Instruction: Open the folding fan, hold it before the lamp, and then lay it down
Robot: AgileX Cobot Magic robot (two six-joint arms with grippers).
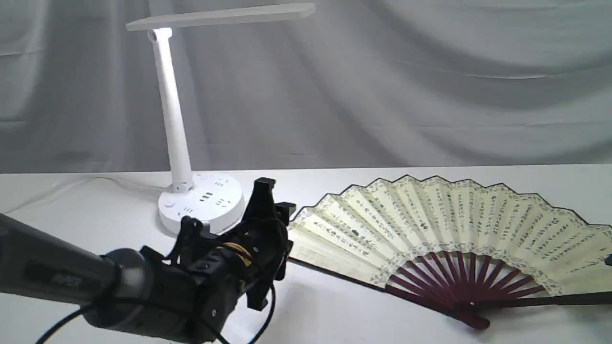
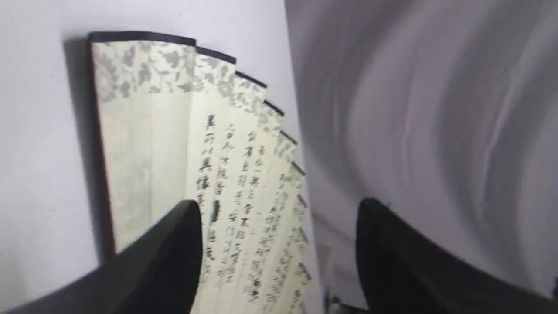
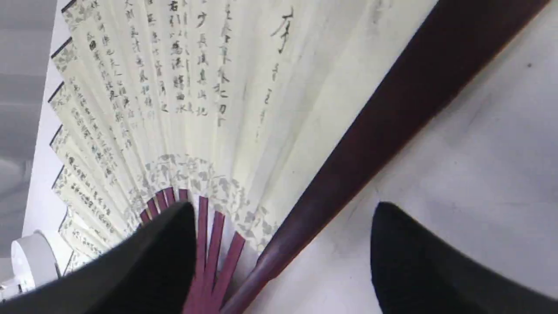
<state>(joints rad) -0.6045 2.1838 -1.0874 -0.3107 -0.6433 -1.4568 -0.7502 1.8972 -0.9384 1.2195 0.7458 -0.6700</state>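
White lamp [image 1: 173,119] stands leftmost. Just right of its base, the left gripper [image 2: 279,207]: jaws spread, empty, over the folding fan [image 1: 444,220], which lies open and flat farther right of the lamp. The right gripper [image 3: 283,208], likewise spread and empty, shows only in its wrist view. Risk: a jaw catching the fan's edge on lift-off, dragging it.

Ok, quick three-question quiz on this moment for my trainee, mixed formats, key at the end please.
1. True or false: the folding fan lies spread open on the table.
2. In the exterior view, on which side of the fan does the lamp stand? A) left B) right C) on top of it
3. Fill in: the left gripper and right gripper both have their jaws ____.
Key: 1 true; 2 A; 3 open.
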